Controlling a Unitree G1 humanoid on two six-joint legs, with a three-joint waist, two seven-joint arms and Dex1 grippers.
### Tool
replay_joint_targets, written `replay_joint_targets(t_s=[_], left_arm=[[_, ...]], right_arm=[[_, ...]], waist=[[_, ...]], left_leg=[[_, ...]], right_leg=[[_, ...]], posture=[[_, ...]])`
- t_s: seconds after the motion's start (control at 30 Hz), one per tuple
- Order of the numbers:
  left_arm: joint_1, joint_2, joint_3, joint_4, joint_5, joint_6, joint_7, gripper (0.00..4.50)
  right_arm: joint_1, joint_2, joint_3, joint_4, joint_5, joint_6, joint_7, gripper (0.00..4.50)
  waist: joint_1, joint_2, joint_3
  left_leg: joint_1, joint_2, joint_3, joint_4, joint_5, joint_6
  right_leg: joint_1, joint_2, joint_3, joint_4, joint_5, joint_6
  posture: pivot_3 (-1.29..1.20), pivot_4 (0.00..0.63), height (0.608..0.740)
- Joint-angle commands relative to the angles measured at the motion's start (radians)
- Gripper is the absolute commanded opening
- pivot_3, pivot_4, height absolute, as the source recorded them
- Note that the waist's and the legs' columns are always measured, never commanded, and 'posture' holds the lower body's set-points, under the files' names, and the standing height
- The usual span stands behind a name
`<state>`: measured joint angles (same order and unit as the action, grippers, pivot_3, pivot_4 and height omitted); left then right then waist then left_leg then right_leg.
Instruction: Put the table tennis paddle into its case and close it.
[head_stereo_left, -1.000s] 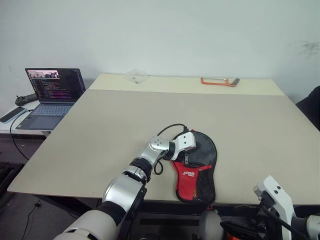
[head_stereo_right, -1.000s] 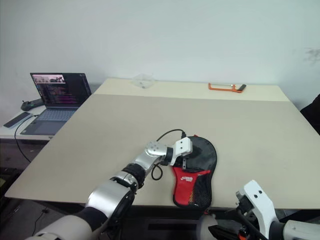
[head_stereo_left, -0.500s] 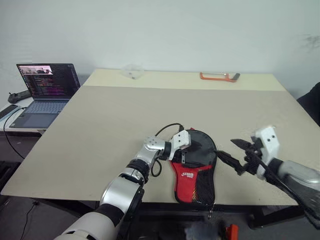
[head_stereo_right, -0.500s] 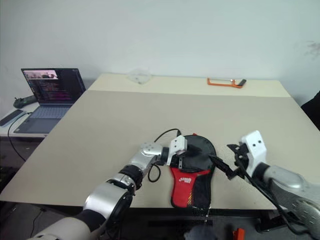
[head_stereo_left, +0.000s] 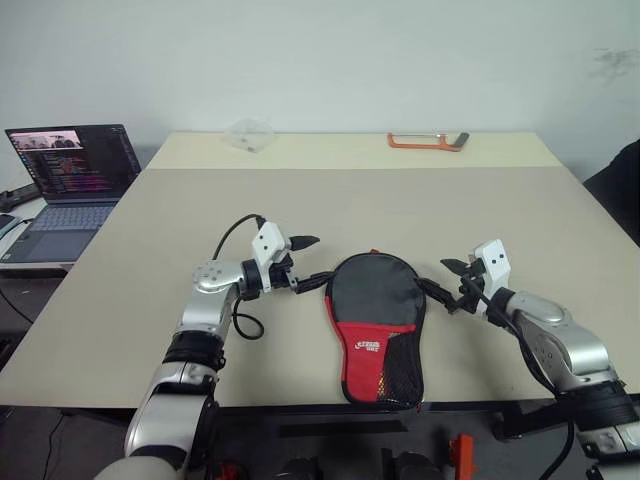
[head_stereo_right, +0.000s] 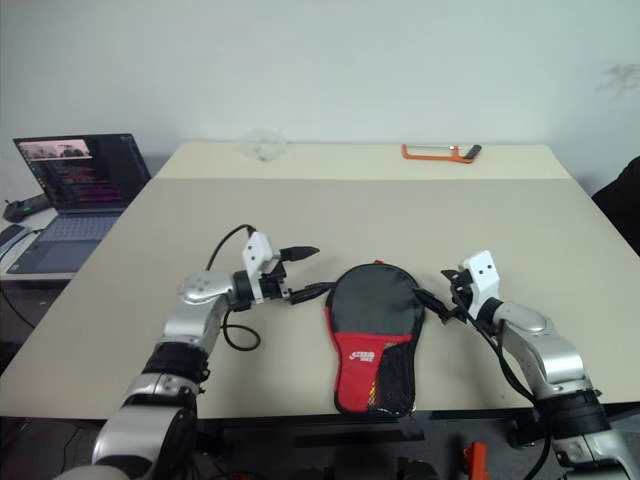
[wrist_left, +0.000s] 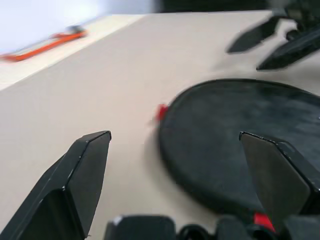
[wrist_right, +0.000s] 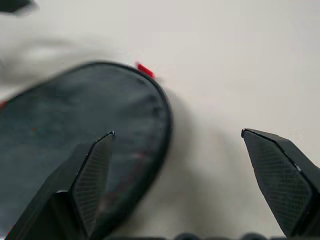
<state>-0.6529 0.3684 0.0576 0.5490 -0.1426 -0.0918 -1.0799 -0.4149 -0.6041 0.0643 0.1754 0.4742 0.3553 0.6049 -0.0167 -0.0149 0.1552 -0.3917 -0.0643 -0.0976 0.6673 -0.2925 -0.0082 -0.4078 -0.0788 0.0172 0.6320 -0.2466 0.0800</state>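
The case (head_stereo_left: 375, 320) lies flat near the table's front edge, a black paddle-shaped pouch with a red lower section, a white logo and a mesh panel. The table tennis paddle is hidden. My left gripper (head_stereo_left: 320, 260) hovers just left of the case's round top, pointing at it, fingers open and empty. My right gripper (head_stereo_left: 436, 275) hovers just right of the case, also pointing at it, open and empty. In the left wrist view the case (wrist_left: 240, 140) sits ahead between the open fingers. The right wrist view has the case (wrist_right: 85, 115) ahead toward one finger.
An open laptop (head_stereo_left: 65, 165) sits on a side table at the far left. An orange-handled tool (head_stereo_left: 425, 141) and a clear plastic piece (head_stereo_left: 248, 133) lie at the table's far edge. The beige table (head_stereo_left: 400, 210) has wide bare room behind the case.
My left gripper has lifted off the case and drawn back to its left. My right arm has risen from below the table edge and reached forward to the case's right side.
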Motion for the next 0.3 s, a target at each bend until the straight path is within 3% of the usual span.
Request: replay_joint_targets(t_s=[0.03,0.3], left_arm=[[0.022,0.009,0.006,-0.108,-0.028,0.051,0.055,4.5],[0.023,-0.024,0.0,-0.084,-0.033,0.045,0.138,4.5]], right_arm=[[-0.075,-0.036,-0.069,0.114,-0.052,-0.083,0.061,4.47],[-0.075,-0.052,-0.1,0.075,-0.087,-0.024,0.091,4.47]], waist=[[0.003,0.0,0.0],[0.009,0.0,0.0]], left_leg=[[0.0,0.0,0.0,0.0,0.0,0.0],[0.0,0.0,0.001,0.0,0.001,-0.001]], right_leg=[[0.0,0.0,0.0,0.0,0.0,0.0],[-0.001,-0.001,0.0,0.001,0.0,0.0]], posture=[[0.0,0.15,0.74],[0.0,0.15,0.74]])
